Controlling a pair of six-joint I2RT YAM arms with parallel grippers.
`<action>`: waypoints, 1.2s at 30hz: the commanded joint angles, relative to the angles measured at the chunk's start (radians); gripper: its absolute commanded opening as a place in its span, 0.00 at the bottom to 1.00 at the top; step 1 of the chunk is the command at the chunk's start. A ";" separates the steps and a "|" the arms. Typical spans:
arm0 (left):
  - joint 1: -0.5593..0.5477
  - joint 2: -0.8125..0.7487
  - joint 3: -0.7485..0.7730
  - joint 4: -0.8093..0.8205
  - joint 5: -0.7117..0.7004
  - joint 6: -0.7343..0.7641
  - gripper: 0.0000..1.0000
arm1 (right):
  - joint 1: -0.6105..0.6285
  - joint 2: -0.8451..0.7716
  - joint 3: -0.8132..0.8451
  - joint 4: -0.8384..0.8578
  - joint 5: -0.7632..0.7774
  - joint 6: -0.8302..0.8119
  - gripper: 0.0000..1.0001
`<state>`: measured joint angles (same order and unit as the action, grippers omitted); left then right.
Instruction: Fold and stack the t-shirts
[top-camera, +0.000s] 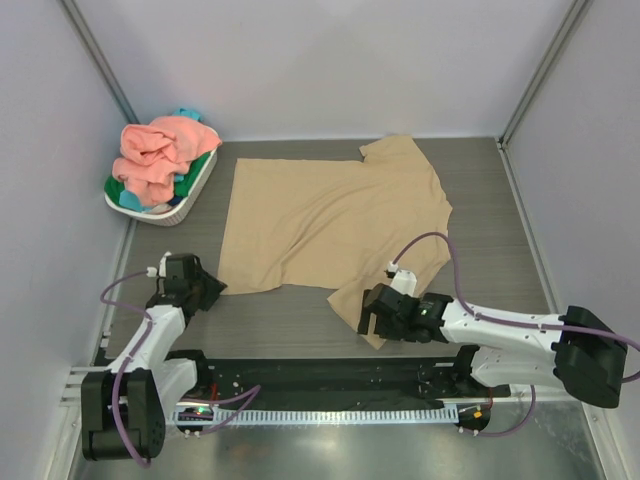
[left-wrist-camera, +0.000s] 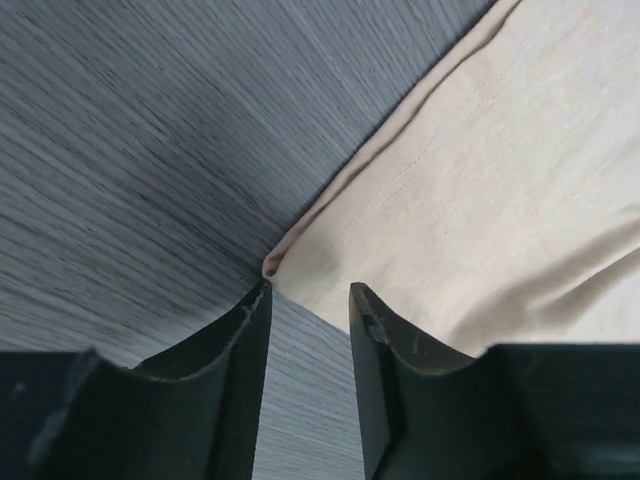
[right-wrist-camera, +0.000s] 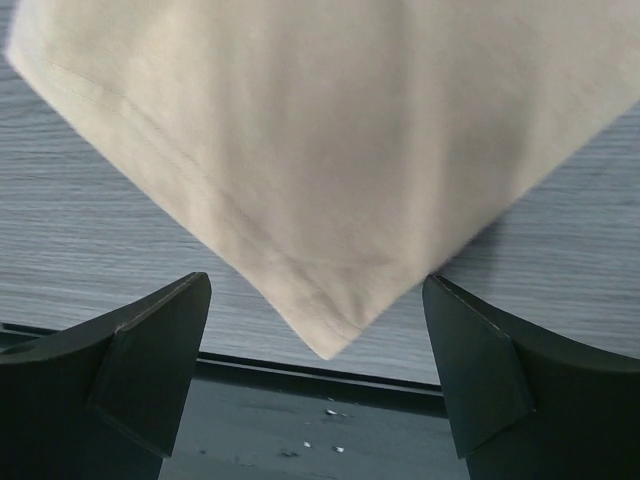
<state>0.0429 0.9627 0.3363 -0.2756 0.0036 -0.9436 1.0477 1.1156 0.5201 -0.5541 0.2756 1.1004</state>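
Several garments, among them a salmon pink t-shirt (top-camera: 160, 150) over a green t-shirt (top-camera: 204, 166) and a teal t-shirt (top-camera: 188, 113), fill the white basket (top-camera: 185, 210) in the far-left corner of the grey wood-grain counter (top-camera: 480, 200), between lilac walls (top-camera: 330, 60). The tan t-shirt (top-camera: 330, 215) lies spread flat mid-counter. The left pincer (left-wrist-camera: 308, 292), jaws slightly parted and gripping nothing, meets its near-left hem corner; the right pincer (right-wrist-camera: 316, 278) gapes wide around the near sleeve tip.

Lab test cell: white walls (top-camera: 320, 60), grey table (top-camera: 487, 190).
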 joint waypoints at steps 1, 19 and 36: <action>0.005 0.027 -0.010 0.030 -0.010 -0.009 0.36 | 0.003 0.036 -0.034 0.126 -0.019 0.029 0.87; 0.005 0.036 0.001 0.059 0.012 -0.003 0.00 | 0.003 -0.175 -0.095 -0.025 0.026 0.101 0.01; 0.006 -0.251 0.099 -0.267 -0.108 0.022 0.00 | 0.003 -0.585 0.138 -0.593 0.287 0.294 0.01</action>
<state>0.0444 0.7399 0.3820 -0.4538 -0.0414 -0.9524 1.0470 0.5697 0.5442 -0.9985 0.4210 1.3334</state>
